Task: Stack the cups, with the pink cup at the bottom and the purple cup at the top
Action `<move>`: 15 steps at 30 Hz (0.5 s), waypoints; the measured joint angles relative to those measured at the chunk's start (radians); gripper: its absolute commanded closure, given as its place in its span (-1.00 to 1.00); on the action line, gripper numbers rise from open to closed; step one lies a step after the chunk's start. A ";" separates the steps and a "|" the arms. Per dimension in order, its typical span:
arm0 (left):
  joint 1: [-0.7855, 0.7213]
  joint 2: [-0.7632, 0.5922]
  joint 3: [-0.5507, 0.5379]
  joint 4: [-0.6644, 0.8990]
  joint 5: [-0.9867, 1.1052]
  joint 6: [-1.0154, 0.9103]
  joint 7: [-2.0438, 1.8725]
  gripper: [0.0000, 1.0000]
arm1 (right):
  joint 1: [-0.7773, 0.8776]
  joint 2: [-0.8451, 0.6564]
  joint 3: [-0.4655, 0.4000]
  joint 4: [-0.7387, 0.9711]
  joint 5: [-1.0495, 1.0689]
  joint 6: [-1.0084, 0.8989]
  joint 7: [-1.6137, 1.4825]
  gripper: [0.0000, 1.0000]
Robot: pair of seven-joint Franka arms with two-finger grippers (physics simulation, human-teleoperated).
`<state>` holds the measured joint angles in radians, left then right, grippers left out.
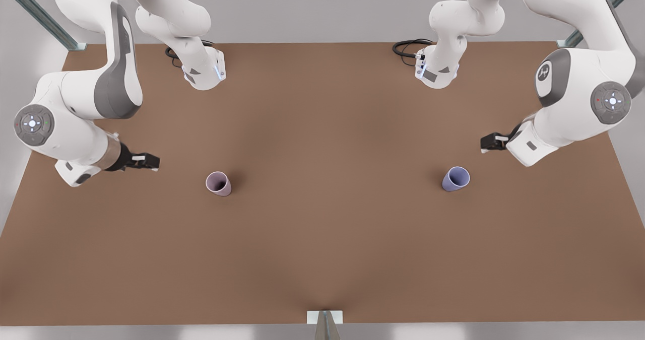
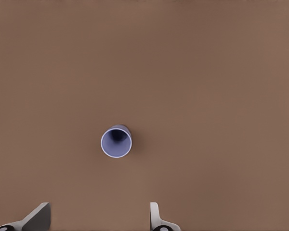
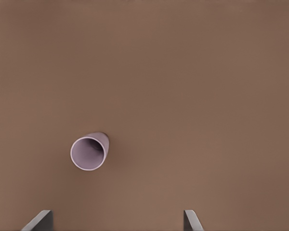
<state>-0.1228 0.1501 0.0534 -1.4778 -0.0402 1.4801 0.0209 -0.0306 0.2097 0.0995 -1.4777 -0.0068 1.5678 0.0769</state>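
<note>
The pink cup (image 1: 218, 183) stands upright, mouth up, on the brown table (image 1: 322, 259), toward the front view's left. The purple cup (image 1: 456, 179) stands upright on the same surface toward the front view's right, well apart from the pink one. Nothing sits in or on either cup, and neither is touched.

The right gripper (image 1: 147, 160) hangs above the table at the front view's left, beside the pink cup and clear of it. In the right wrist view the pink cup (image 3: 88, 152) lies ahead of the fingers (image 3: 38, 221), outside the gap and nearer to one finger than the other. The jaws stand released, spread wide, with nothing between them.

The left gripper (image 1: 488, 142) hangs at the front view's right, near the purple cup and clear of it. In the left wrist view the purple cup (image 2: 116, 142) lies ahead of the fingertips (image 2: 155, 216), roughly in line with the gap but not within it. The jaws are parted and grasp nothing.

From the front view the height of either gripper above the table cannot be judged with confidence.
</note>
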 measured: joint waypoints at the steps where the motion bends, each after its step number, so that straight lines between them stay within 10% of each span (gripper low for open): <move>1: 0.000 0.002 -0.001 0.000 0.001 0.012 0.007 -1.00 | 0.000 0.000 0.000 0.000 0.000 0.013 0.002 -1.00; 15: 0.005 0.013 0.002 -0.008 0.003 0.036 0.076 -1.00 | 0.028 0.013 0.008 -0.236 0.001 0.174 0.030 -1.00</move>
<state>-0.1183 0.1629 0.0558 -1.4858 -0.0374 1.5158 0.0965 -0.0024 0.2223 0.1071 -1.7139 -0.0060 1.7420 0.1070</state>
